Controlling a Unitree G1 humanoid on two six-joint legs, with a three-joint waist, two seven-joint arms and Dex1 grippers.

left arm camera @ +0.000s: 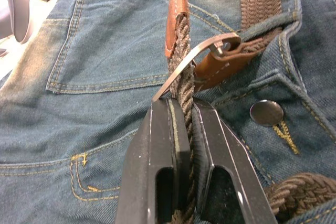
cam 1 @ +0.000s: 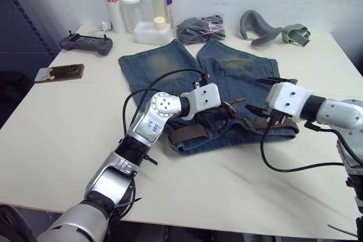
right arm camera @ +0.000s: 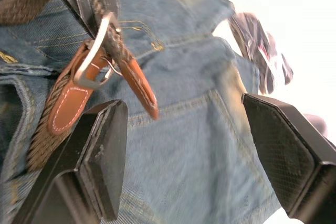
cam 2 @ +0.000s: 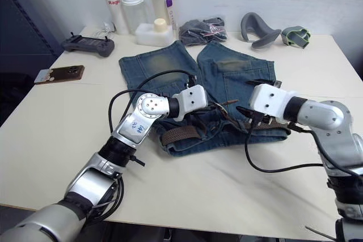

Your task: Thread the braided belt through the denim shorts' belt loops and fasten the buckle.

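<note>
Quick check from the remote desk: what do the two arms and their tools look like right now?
Both arms are silver-grey metal with black joints and white wrist housings. The left arm has a round silver joint with small holes, blue markings and a looping black cable. The left tool and right tool each have two flat black fingers; a black cable hangs below the right wrist.

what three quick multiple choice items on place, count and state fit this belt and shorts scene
1. Where does the phone lie?
A. left of the denim shorts
B. on the shorts
C. beside the right tool

2. How many bottles stand at the table's far edge?
A. one
B. three
C. five

3. What is the left tool doing?
A. open over the table
B. shut on the braided belt
C. holding a bottle

Key: 1 A, it lies on the left table edge; 2 B, three stand upright; 3 B, fingers pinch the weave beside the buckle.
</note>
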